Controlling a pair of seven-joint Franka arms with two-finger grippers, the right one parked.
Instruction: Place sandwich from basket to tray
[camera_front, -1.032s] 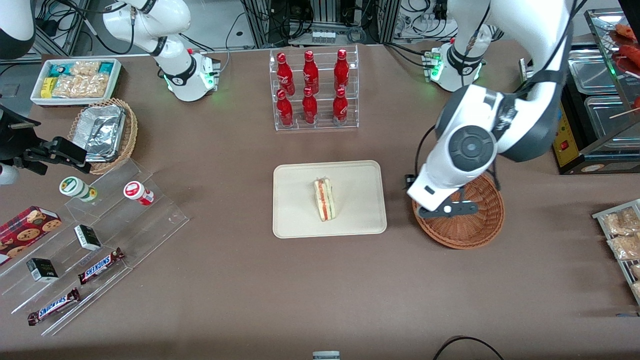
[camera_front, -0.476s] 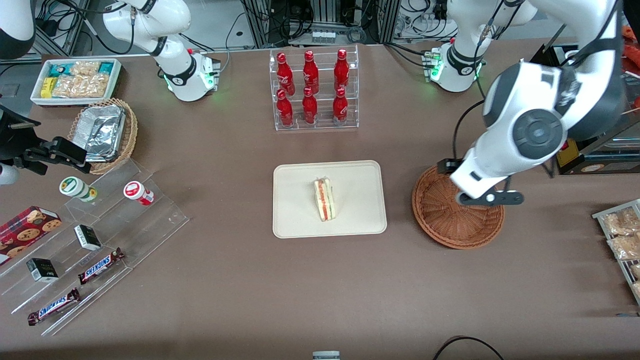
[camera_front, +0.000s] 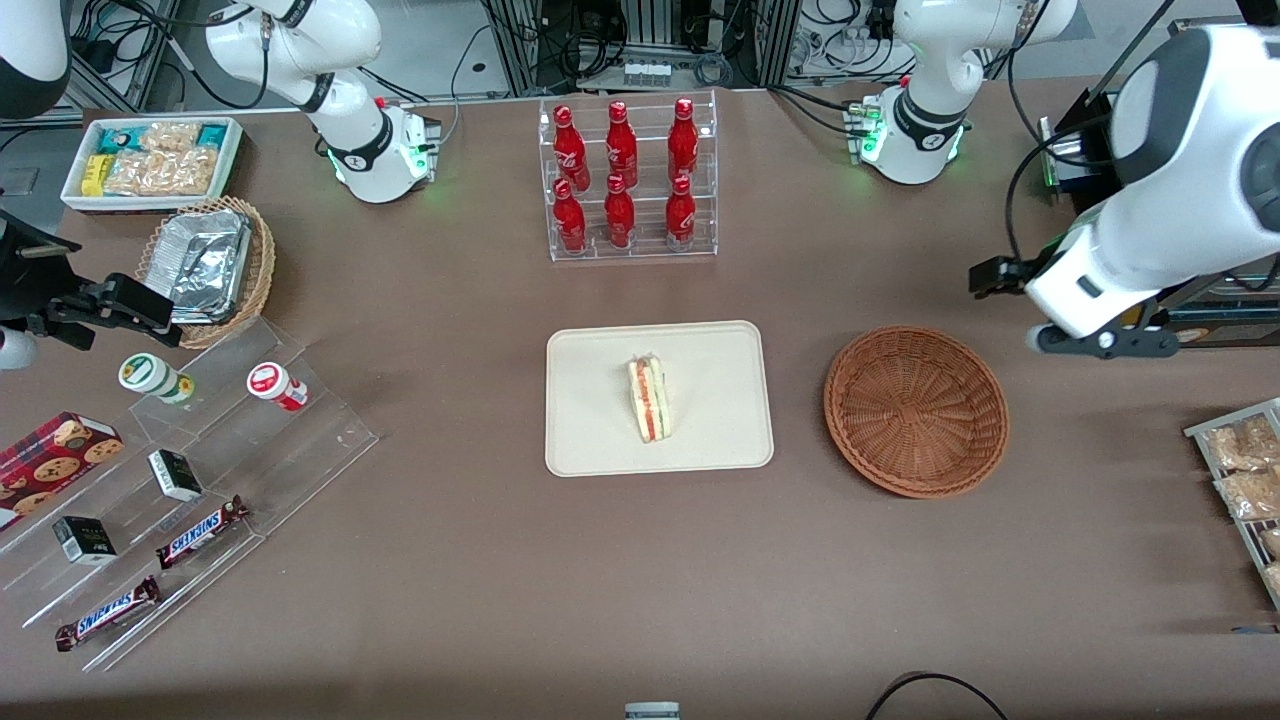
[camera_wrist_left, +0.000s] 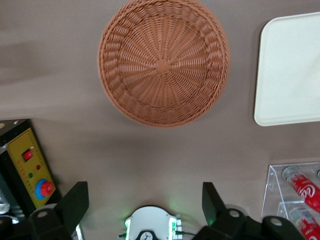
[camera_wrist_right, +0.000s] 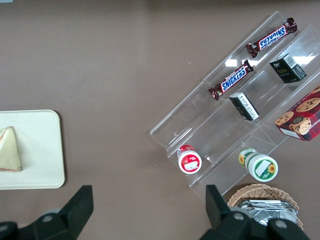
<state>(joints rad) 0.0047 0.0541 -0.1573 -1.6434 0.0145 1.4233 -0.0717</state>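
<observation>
The sandwich (camera_front: 650, 400), a pale wedge with red and green layers, lies on the cream tray (camera_front: 600, 440) at the table's middle. It also shows at the picture's edge in the right wrist view, sandwich (camera_wrist_right: 9, 150) on tray (camera_wrist_right: 45, 150). The reddish-brown wicker basket (camera_front: 915, 410) sits beside the tray toward the working arm's end, with nothing in it. My gripper (camera_front: 1105, 343) hangs high above the table, past the basket toward the working arm's end. It is open and holds nothing. The left wrist view shows the basket (camera_wrist_left: 164, 62), a tray corner (camera_wrist_left: 290, 70) and the gripper (camera_wrist_left: 145, 202).
A clear rack of red bottles (camera_front: 628, 180) stands farther from the front camera than the tray. A yellow control box (camera_wrist_left: 30, 165) and snack packets (camera_front: 1245, 480) lie near the working arm. A stepped acrylic stand (camera_front: 200, 470), foil basket (camera_front: 210, 265) and white bin (camera_front: 150, 160) lie toward the parked arm's end.
My gripper has risen from over the basket and swung away toward the working arm's end, leaving the basket fully uncovered. The sandwich and tray have not moved.
</observation>
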